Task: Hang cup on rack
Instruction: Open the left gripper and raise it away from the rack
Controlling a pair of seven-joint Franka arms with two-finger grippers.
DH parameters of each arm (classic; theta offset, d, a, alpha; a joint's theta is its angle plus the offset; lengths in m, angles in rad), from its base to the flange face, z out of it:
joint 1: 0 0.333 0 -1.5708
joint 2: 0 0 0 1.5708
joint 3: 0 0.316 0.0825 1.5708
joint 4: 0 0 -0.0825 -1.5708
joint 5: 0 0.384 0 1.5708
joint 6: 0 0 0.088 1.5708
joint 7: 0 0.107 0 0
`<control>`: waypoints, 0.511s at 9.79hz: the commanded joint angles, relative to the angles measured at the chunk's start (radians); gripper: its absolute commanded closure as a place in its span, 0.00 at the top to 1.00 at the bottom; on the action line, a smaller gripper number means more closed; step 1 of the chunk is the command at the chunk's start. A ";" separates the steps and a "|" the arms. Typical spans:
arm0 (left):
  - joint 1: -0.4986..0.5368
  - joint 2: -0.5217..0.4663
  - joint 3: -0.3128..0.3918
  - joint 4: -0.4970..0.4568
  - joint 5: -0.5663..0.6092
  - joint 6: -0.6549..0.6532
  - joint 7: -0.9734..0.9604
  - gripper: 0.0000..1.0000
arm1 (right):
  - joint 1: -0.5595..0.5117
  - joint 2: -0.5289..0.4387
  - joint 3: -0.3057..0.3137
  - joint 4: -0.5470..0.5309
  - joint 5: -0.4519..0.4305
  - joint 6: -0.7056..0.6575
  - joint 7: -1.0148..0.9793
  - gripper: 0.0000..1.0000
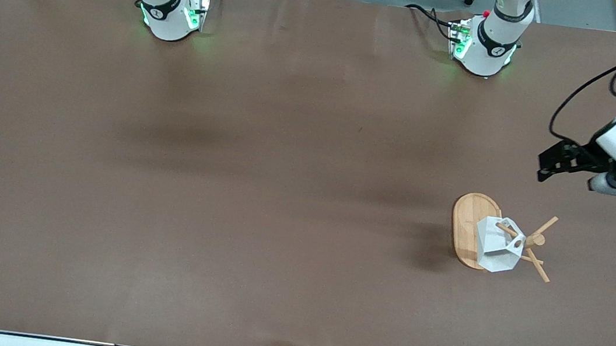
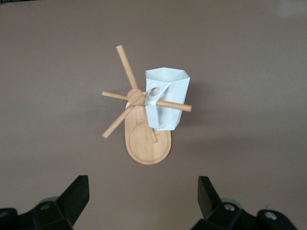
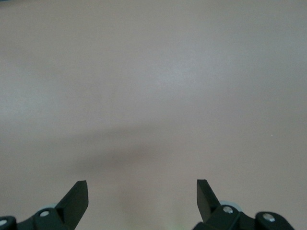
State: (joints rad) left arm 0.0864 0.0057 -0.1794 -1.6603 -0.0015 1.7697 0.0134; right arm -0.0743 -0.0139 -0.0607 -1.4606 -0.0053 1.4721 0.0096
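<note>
From the front, the cup [image 1: 498, 244] already hangs by its handle hole on a peg of the rack [image 1: 474, 229], on the right part of the tabletop; the left gripper [image 1: 556, 161] hangs empty in the air, fingers spread. Its wrist view shows cup [image 2: 165, 100] and rack [image 2: 146, 143] straight ahead between spread jaws. The right gripper [image 3: 142, 199], spread and empty, waits over bare tabletop [image 3: 153, 86].

cup [image 1: 496, 243] hung on rack [image 1: 468, 228]

White faceted cup [image 1: 496, 243] hangs by its handle hole on a rack [image 1: 471, 228] peg. Rack: bamboo, oval base, upright.
</note>
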 commanded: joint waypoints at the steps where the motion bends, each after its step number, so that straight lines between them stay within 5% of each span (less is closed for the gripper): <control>1: -0.051 0.022 0.044 0.075 0.005 -0.126 0.054 1.00 | -0.013 -0.003 0.004 -0.003 0.011 -0.001 -0.014 1.00; 5: -0.103 -0.013 0.049 0.120 0.081 -0.240 0.011 1.00 | -0.010 -0.005 -0.007 -0.003 0.011 -0.001 -0.016 1.00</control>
State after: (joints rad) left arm 0.0041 0.0003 -0.1417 -1.5272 0.0562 1.5736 0.0457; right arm -0.0753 -0.0139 -0.0665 -1.4607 -0.0053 1.4733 0.0091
